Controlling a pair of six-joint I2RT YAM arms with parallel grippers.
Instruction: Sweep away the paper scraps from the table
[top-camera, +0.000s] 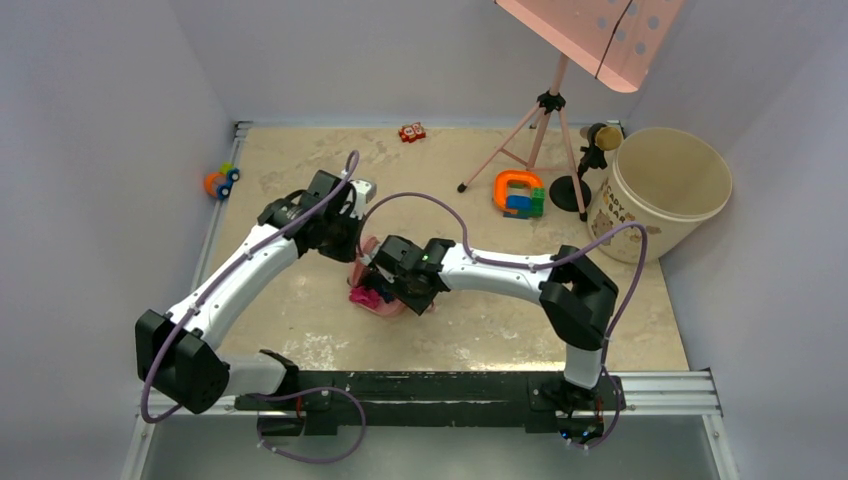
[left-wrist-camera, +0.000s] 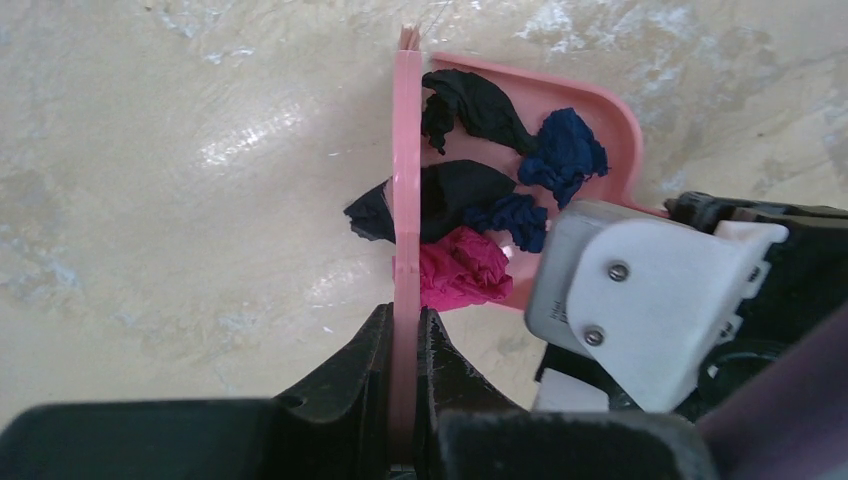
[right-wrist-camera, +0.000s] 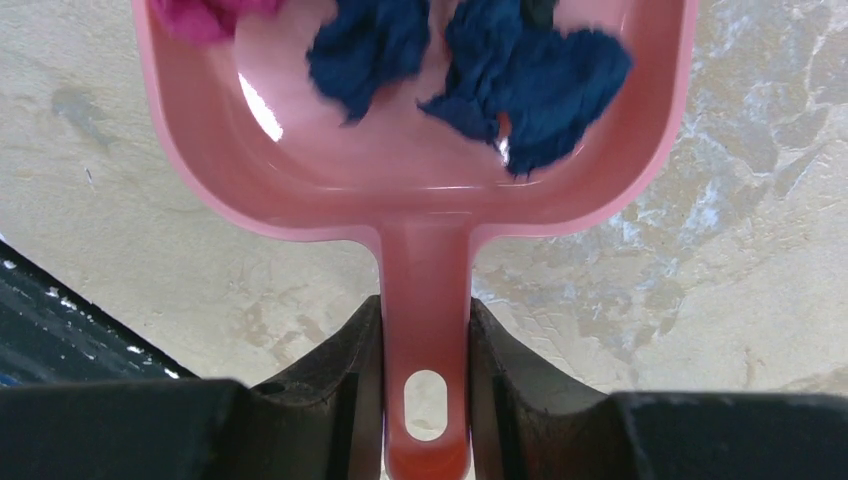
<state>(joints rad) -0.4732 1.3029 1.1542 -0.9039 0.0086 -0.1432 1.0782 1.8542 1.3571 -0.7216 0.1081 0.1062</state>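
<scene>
Both arms bend inward and meet at the centre of the overhead frame, above the mottled beige tabletop (top-camera: 480, 335). In the right wrist view, we see the right claw (right-wrist-camera: 425, 320) at the bottom of the frame, pinching the handle of a pink dustpan (right-wrist-camera: 300, 170). One black finger is pressed to each side of the handle, just above its oval hanging hole. The pan opens toward the top of that frame and lies flat on the tabletop. In the left wrist view, we see the left claw (left-wrist-camera: 404, 325) clamped on a thin pink brush (left-wrist-camera: 406, 150). The brush is seen edge-on and runs straight up the middle of the frame, across the pan's open mouth. The paper scraps (left-wrist-camera: 470, 190) lie heaped inside the pan just right of the brush: black wads, dark blue wads and a magenta one nearest the claw. One black wad pokes out under the brush to its left, onto the tabletop. At the upper right of the overhead frame stand a cream bucket (top-camera: 618, 218) and a pink music stand (top-camera: 590, 30), well apart from the arms.
</scene>
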